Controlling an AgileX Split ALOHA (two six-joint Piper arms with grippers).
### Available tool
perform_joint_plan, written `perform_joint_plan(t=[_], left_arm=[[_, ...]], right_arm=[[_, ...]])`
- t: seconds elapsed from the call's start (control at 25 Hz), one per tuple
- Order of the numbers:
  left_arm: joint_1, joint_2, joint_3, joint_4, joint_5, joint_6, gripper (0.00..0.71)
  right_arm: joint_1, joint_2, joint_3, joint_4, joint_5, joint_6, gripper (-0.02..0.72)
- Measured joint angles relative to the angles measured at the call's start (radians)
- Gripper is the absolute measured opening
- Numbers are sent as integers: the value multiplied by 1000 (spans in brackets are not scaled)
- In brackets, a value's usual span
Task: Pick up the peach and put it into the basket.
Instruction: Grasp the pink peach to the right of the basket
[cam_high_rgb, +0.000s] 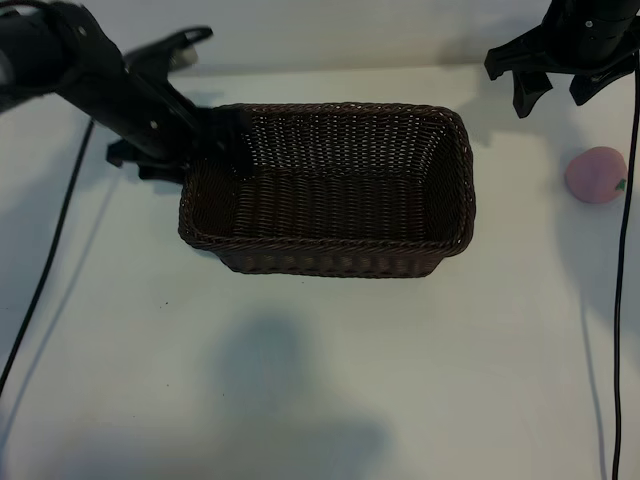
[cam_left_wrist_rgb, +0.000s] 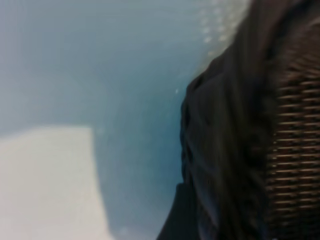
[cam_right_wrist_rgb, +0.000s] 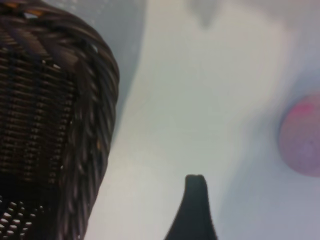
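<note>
One peach (cam_high_rgb: 596, 175), one basket (cam_high_rgb: 330, 262); right end effector (cam_high_rgb: 553, 88) spread apart, left end effector spread apart too.

1. The exterior view is bright and even; the white table (cam_high_rgb: 320, 380) looks washed pale, with no hard glare.
2. A large soft shadow lies on the table in front of the basket (cam_high_rgb: 330, 190), and fainter ones trail beneath both arms.
3. The basket's inside is dim, though its weave stays readable.
4. The peach (cam_high_rgb: 596, 175) looks slightly soft at its edges.
5. The left wrist view is heavily blurred: the basket wall (cam_left_wrist_rgb: 250, 140) smears into dark streaks, and the table (cam_left_wrist_rgb: 45, 185) has a blue-grey shadow with one pale patch.
6. The right wrist view is out of focus close up; the peach (cam_right_wrist_rgb: 302, 140) is a hazy pink blob.
</note>
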Motion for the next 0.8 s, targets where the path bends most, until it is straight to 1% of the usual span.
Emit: perform_joint_plan(t=[0.2, 0.32, 0.44, 0.6, 0.8], left_arm=[[0, -98, -7, 112, 27, -65, 640], [0, -160, -8, 170, 43, -94, 639], [0, -220, -8, 222, 46, -124, 635], [0, -270, -9, 238, 46, -134, 626], [0, -290, -9, 254, 47, -135, 613]], right_arm=[[0, 0, 0, 11, 0, 4, 582], [0, 0, 0, 14, 0, 40, 582], [0, 0, 0, 14, 0, 50, 582], [-15, 0, 0, 14, 0, 62, 582], [-84, 0, 0, 13, -5, 73, 582]])
